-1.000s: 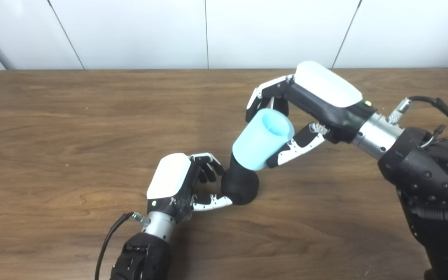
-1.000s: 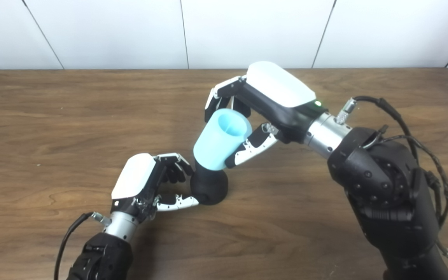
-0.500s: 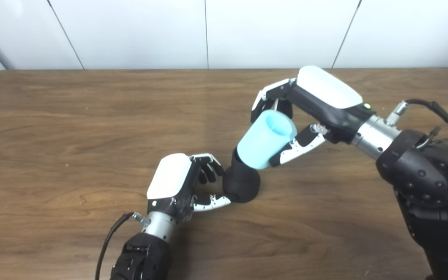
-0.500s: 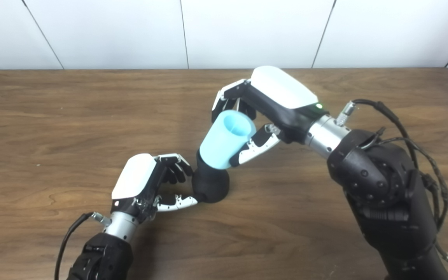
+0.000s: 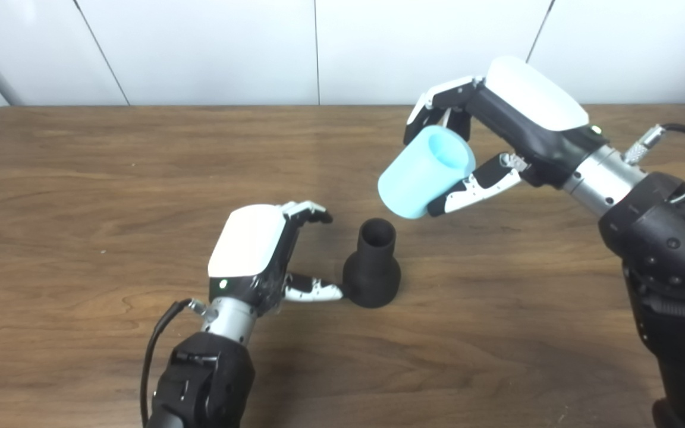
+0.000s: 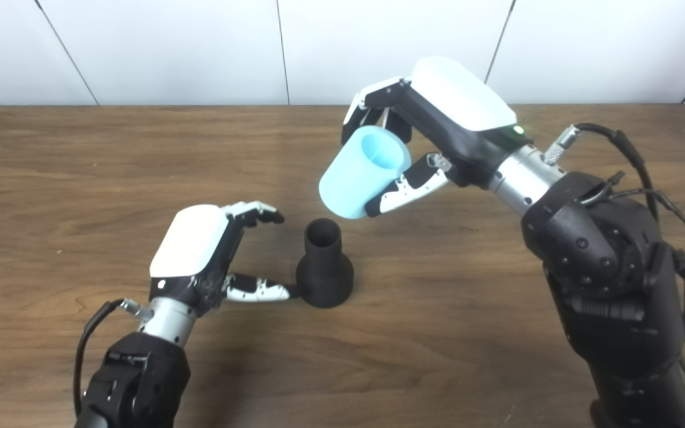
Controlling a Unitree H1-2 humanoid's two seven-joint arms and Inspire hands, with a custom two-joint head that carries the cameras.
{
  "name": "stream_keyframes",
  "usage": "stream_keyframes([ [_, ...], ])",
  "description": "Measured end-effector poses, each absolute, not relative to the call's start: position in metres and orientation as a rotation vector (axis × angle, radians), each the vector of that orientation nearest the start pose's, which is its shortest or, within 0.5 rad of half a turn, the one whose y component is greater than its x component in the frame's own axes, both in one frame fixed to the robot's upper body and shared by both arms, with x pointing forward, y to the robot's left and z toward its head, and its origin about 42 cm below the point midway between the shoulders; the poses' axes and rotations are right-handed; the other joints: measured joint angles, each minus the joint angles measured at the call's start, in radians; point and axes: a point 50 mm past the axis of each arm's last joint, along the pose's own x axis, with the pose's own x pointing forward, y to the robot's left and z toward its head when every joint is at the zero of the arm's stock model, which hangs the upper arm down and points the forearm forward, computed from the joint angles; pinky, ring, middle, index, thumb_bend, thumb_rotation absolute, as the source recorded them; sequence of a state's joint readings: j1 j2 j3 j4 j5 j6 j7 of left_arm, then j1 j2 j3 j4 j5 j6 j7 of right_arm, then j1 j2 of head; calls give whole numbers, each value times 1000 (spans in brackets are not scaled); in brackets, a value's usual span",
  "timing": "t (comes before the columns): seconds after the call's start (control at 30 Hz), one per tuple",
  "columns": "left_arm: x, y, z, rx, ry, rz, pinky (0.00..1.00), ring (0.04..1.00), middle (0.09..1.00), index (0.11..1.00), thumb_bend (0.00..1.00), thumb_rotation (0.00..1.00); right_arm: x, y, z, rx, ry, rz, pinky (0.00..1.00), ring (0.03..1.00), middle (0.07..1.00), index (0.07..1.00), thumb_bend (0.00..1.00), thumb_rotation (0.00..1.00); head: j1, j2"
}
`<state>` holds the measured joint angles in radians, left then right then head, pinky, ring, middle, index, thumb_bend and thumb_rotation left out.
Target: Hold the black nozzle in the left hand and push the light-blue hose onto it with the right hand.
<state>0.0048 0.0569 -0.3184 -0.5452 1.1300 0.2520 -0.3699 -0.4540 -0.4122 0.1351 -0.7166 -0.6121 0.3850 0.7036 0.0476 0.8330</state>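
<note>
The black nozzle (image 5: 372, 267) stands upright on the wooden table (image 5: 81, 178), wide base down, narrow open neck up. My left hand (image 5: 259, 252) is just left of it, open, fingers spread above and away from the nozzle; only the thumb tip reaches the base. The light-blue hose (image 5: 426, 171), a short tube piece, hangs tilted in the air above and right of the nozzle, apart from it. My right hand (image 5: 491, 137) is shut on the hose, fingers over its far side and thumb under it.
The right arm (image 5: 663, 249) fills the right side of the table. White wall panels (image 5: 319, 47) run behind the far edge. Bare wood lies to the left and along the front.
The right hand lifted the hose up and to the right, off the nozzle neck. The left hand opened its fingers and drew back from the nozzle, which now stands upright and free.
</note>
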Motion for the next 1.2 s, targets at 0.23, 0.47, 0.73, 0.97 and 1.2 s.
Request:
stream_keyframes([
  [0.23,248,145,215,1099,-214,-213,717,774,778,773,1000,351,304,-221,355,-1109,-491,394,403,401,516,499,501,0,-2,-2],
  [0.47,252,135,218,1085,-203,-290,705,765,762,749,1000,316,304,-220,355,-1113,-499,394,408,396,509,514,500,0,-6,2],
  [0.73,259,129,208,1047,-163,-367,637,733,743,730,981,307,304,-220,355,-1115,-500,394,394,397,512,509,500,0,-5,3],
  [0.97,263,124,197,1035,-136,-400,624,723,730,707,961,285,304,-220,354,-1114,-504,390,397,404,510,510,501,0,-12,3],
  [1.2,267,118,188,1027,-145,-373,599,701,715,688,924,280,304,-220,353,-1120,-501,383,389,397,502,501,501,0,-11,3],
])
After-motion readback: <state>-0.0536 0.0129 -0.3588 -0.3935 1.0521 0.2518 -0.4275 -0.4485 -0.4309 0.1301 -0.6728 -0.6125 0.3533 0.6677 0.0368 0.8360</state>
